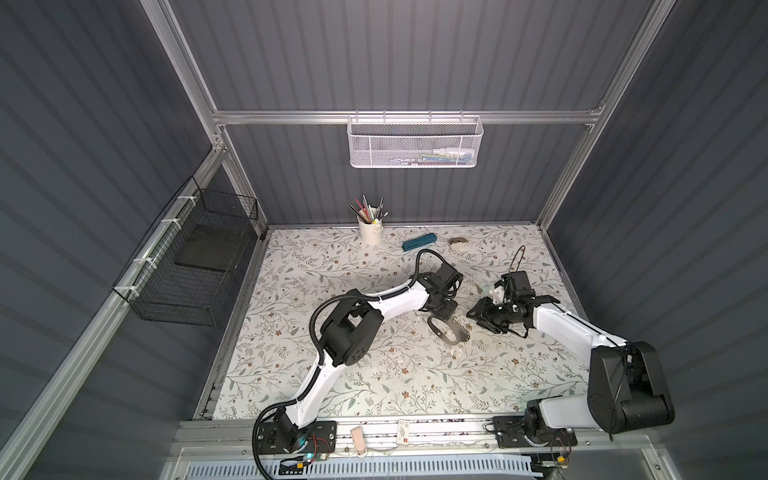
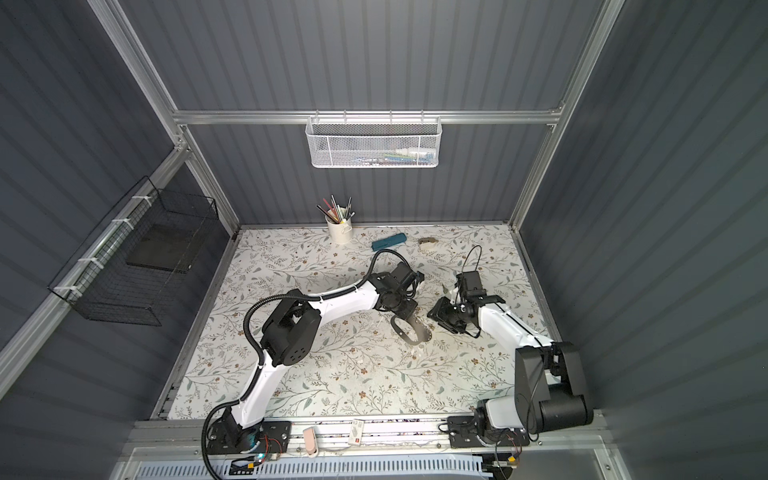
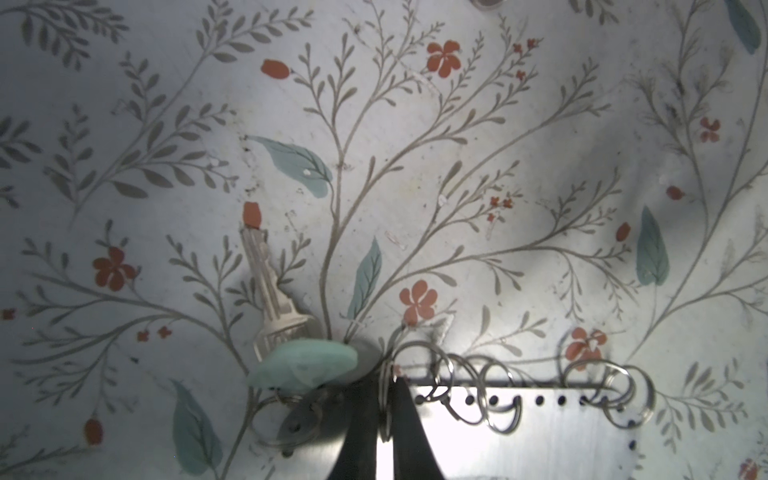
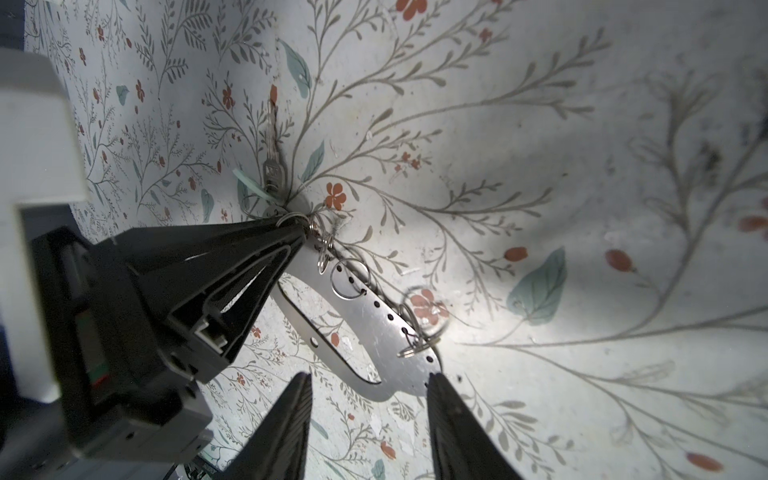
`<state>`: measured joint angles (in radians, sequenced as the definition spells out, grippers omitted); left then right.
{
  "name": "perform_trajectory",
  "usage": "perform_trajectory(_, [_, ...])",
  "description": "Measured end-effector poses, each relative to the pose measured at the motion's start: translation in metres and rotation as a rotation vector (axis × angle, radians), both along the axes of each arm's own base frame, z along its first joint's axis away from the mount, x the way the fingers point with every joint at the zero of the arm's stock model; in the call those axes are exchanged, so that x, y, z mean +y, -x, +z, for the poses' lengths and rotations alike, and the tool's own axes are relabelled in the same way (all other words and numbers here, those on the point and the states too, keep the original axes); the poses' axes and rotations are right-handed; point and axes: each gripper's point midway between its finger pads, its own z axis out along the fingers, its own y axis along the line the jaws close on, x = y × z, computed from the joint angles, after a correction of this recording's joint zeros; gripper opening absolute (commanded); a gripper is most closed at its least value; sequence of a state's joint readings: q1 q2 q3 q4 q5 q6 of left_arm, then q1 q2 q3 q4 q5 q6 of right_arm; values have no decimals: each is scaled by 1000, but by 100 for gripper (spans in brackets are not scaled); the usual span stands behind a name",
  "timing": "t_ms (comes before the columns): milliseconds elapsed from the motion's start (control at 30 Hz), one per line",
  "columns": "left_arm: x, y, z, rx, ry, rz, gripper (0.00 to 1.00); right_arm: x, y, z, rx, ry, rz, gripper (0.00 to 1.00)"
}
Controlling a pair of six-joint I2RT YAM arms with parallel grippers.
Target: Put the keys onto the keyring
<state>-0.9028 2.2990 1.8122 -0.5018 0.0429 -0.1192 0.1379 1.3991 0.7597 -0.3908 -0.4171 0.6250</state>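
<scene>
The keyring (image 4: 374, 316), a flat grey plate with an oval cutout and a row of silver split rings, lies on the floral mat in both top views (image 1: 453, 334) (image 2: 417, 334). My left gripper (image 3: 388, 380) is shut on the split ring at one end of the plate, and its fingers (image 4: 266, 245) reach in from the side. A key (image 3: 270, 291) with a mint-green tag (image 3: 303, 365) lies at that same end, its own ring by the jaws. My right gripper (image 4: 368, 384) is open at the plate's other end, one fingertip by its edge.
At the back of the mat stand a white cup of pens (image 1: 370, 232), a dark-teal case (image 1: 419, 242) and a tape roll (image 1: 458, 242). A small pale item (image 1: 484, 286) lies behind the right wrist. A wire basket (image 1: 187, 266) hangs on the left wall.
</scene>
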Motion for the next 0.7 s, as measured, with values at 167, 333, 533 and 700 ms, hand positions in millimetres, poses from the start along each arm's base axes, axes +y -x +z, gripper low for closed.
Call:
perform_trajectory(167, [1, -1, 2, -7, -3, 8, 0, 0, 0, 2, -6, -2, 1, 48])
perform_trajectory(333, [4, -3, 19, -33, 12, 19, 0, 1, -5, 29, -76, -7, 5, 51])
perform_trajectory(533, [4, -3, 100, -125, 125, 23, 0, 2, -26, 103, -291, -9, 24, 54])
perform_trajectory(700, [5, 0, 172, -208, 244, 19, 0, 2, -37, 185, -514, -4, 47, 53])
